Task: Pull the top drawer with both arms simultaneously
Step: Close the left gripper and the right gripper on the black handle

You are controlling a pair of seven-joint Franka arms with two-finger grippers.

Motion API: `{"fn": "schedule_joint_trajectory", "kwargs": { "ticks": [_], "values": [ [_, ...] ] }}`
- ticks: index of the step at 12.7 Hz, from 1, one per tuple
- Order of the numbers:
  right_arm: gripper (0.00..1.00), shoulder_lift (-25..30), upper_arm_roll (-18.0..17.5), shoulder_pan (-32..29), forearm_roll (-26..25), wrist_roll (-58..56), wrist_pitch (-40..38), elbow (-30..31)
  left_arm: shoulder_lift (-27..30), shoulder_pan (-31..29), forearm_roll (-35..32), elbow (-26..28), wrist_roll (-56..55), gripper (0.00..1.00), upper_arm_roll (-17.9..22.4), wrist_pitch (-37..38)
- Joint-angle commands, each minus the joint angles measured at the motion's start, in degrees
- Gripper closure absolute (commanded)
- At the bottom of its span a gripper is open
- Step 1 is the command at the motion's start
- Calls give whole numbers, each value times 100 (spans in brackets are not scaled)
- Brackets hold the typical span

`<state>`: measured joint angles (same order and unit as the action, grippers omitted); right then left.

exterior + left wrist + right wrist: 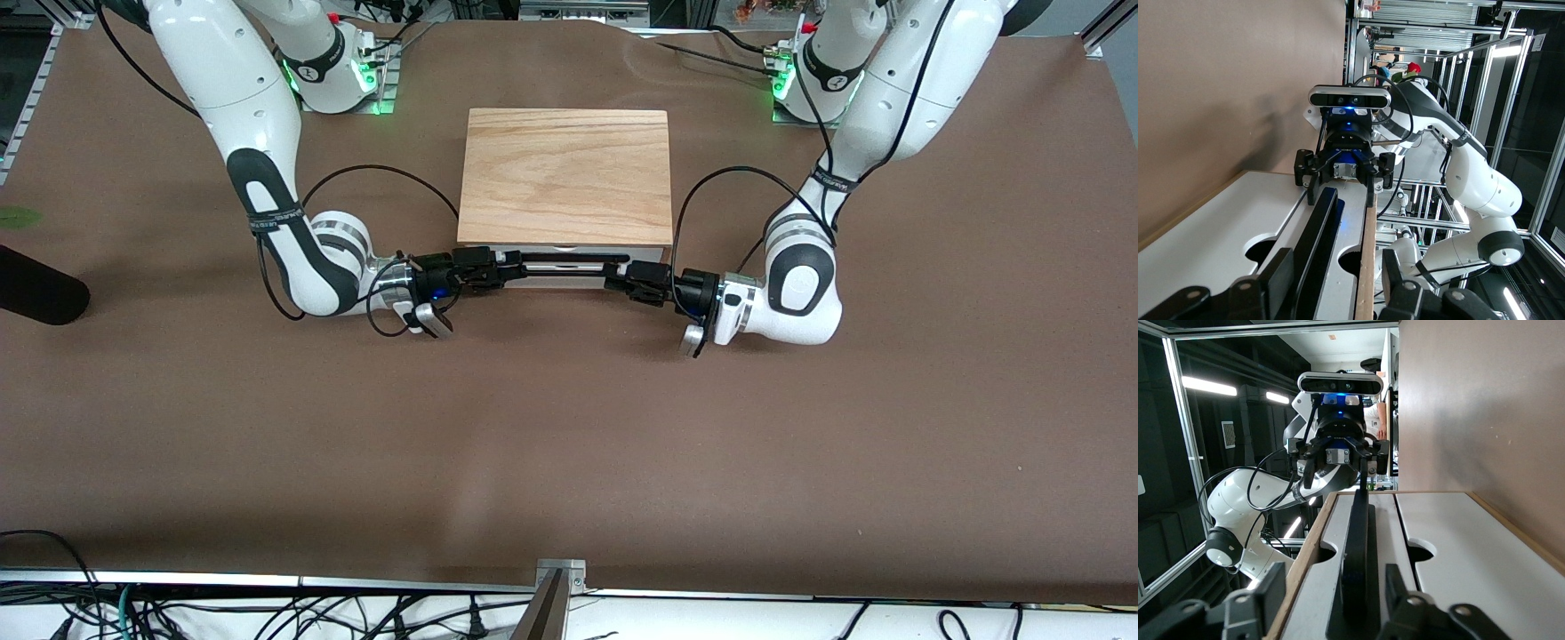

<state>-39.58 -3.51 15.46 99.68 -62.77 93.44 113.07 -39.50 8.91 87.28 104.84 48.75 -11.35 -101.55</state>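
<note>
L gripper [618,277] fingers astride handle [569,259], grip unclear | R gripper [502,264] same

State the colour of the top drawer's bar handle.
Black; the bar handle shows best in the right wrist view.

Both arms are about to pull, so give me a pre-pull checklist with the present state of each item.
1. Left gripper at its end of the black bar handle: ok.
2. Right gripper at the handle's other end: ok.
3. Fingers on either side of the bar, seen in both wrist views: ok.
4. Fingers clamped firmly on the bar: cannot tell.
5. Top drawer closed under the wood top board: ok.
6. Brown table in front of the drawer free of things in the pull path: ok.
</note>
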Motion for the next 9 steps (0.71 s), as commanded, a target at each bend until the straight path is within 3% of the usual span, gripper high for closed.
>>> {"fn": "schedule_joint_trajectory", "kwargs": {
  "ticks": [1, 7, 9],
  "values": [
    [39, -67, -1, 88, 174, -209, 43, -4, -83, 41, 27, 72, 388, 43, 28, -14],
    [39, -208, 8, 106, 218, -464, 113, -110, -242, 58, -18, 90, 627, 43, 19, -22],
    [40, -200, 8, 132, 244, -464, 148, -119, -207, 49, -18, 168, 627, 69, 19, -22]
  ]
}}
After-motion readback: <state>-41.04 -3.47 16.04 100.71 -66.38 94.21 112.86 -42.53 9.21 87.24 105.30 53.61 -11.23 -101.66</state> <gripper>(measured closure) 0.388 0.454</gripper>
